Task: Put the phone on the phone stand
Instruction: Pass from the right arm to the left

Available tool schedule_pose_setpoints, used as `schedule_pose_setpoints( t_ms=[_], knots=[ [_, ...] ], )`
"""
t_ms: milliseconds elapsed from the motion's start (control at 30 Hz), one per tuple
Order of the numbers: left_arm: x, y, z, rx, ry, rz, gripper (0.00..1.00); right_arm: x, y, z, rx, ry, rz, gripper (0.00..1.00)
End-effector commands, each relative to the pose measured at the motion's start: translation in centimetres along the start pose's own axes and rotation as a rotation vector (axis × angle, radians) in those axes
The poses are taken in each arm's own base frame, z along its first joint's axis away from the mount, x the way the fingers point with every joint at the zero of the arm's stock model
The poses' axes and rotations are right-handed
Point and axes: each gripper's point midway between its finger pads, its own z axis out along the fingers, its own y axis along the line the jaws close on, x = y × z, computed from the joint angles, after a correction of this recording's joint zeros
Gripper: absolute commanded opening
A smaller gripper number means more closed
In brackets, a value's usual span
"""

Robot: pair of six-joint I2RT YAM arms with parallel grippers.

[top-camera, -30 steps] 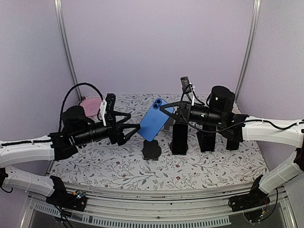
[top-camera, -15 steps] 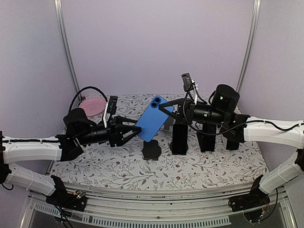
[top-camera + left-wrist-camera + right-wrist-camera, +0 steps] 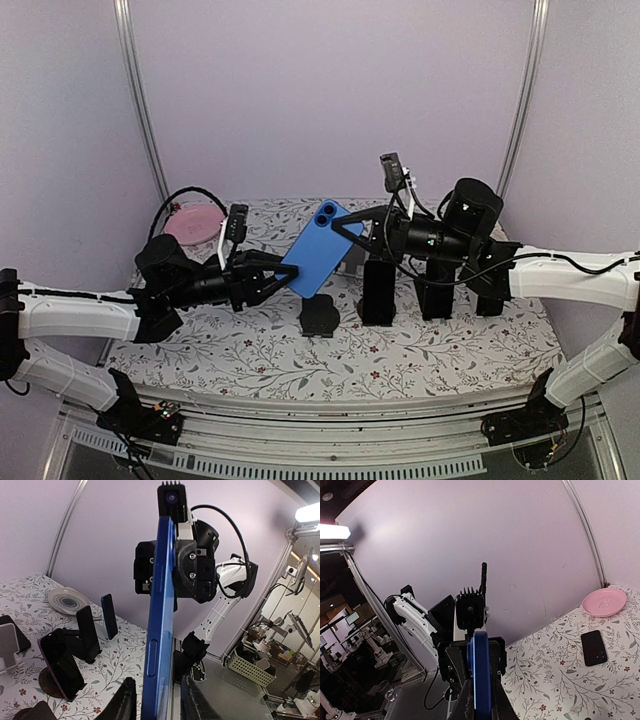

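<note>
My right fingers [image 3: 351, 232] were clenched on the top end of the phone [image 3: 315, 250], and the right wrist view showed it edge-on between them. My left fingers [image 3: 125, 705] straddled its bottom end. A thin slit of light on each side in the left wrist view made me judge them released, not yet pinching.

Over the last second the phone had tipped further over to the left, and its low corner had slid toward my left arm. That arm had moved in and lined its fingers up around that corner. I read this as a hand-over in mid air: the phone hung above the middle of the tabletop [image 3: 420, 365], resting on nothing and not yet heading down.

Just below and to the right stood a close row of dark stands [image 3: 378, 290]. Some carried phones, and I couldn't tell which was free. That side was tight, with my right arm hanging over it. The near tabletop left of the row had more room. A pink plate [image 3: 193, 222] sat far left behind my left arm, well apart from the phone.
</note>
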Motion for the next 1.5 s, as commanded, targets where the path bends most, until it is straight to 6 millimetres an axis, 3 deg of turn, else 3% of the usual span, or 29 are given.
schedule_pose_setpoints(
  t_ms=[0,233,500,633,700,833,1000,1133,1200,1467],
  knots=[
    [0.3,-1.2,0.4,0.07,0.004,0.006,0.31,-2.5,2.0,0.2,-0.066,-0.079,-0.047,0.03],
    [0.9,-1.9,0.9,0.104,0.031,0.003,0.29,-2.4,2.1,0.3,-0.075,-0.079,-0.045,0.03],
    [1.2,-2.2,1.4,0.117,0.046,0.004,0.01,-2.3,2.0,0.3,-0.071,-0.079,-0.045,0.03],
    [1.4,-1.9,1.6,0.099,0.052,0.003,0.0,-2.2,1.8,0.3,-0.064,-0.077,-0.039,0.04],
    [1.3,-1.7,1.5,0.076,0.045,0.011,0.0,-2.1,1.6,0.3,-0.054,-0.075,-0.032,0.13],
    [0.6,-0.7,0.9,-0.016,0.009,0.043,0.0,-2.0,1.1,0.3,-0.02,-0.074,-0.021,0.45],
    [-0.3,0.8,0.0,-0.169,-0.013,0.112,0.0,-2.1,0.0,0.0,0.05,-0.084,0.001,0.74],
    [-0.3,2.7,-0.9,-0.341,0.008,0.19,0.0,-2.1,-2.2,-0.6,0.181,-0.101,0.043,0.94],
    [-0.4,3.3,-1.2,-0.425,0.018,0.246,0.0,-2.0,-3.1,-0.9,0.237,-0.106,0.069,1.0],
    [-1.5,4.9,-2.2,-0.82,0.078,0.566,0.0,-1.7,-4.0,-1.0,0.282,-0.115,0.182,0.99]
  ],
)
